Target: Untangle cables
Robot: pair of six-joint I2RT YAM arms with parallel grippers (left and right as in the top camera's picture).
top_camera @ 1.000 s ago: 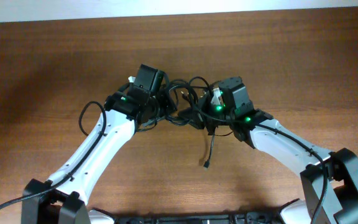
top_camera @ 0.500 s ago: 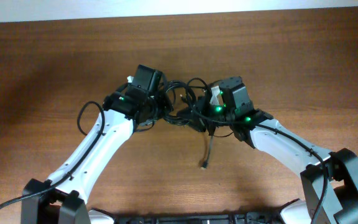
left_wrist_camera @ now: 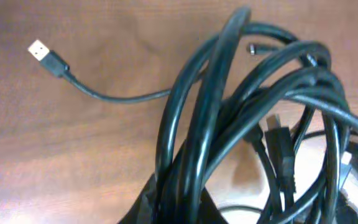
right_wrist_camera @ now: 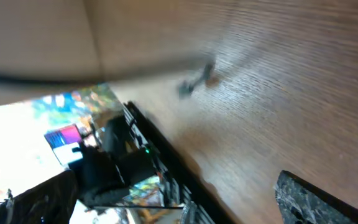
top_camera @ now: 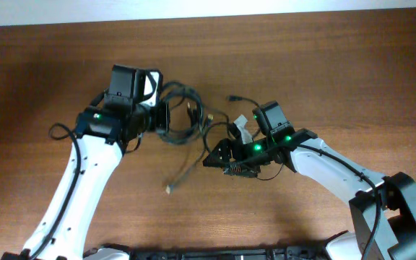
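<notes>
The cables (top_camera: 185, 115) are a loose bundle of thin black cords lifted at the middle left of the wooden table. My left gripper (top_camera: 162, 115) is shut on the bundle; in the left wrist view the cables (left_wrist_camera: 241, 124) loop out from between its fingertips (left_wrist_camera: 160, 208). One cord trails down to a plug (top_camera: 168, 189) on the table, seen as a USB plug (left_wrist_camera: 40, 50) from the left wrist. Another plug end (top_camera: 232, 97) sticks out to the right. My right gripper (top_camera: 222, 157) hangs open and tilted just right of the bundle, its fingers (right_wrist_camera: 328, 199) far apart with nothing between them.
The wooden table (top_camera: 338, 65) ends at a pale wall strip along the top. The arm bases (top_camera: 381, 217) stand at the near edge. The right wrist view is blurred and shows the table's edge (right_wrist_camera: 160, 162) with a blurred cord (right_wrist_camera: 42, 76) above it.
The left gripper shut on the bundle and pulled it left and up. The right gripper let go, opened wide and dropped lower. The trailing plug swung left.
</notes>
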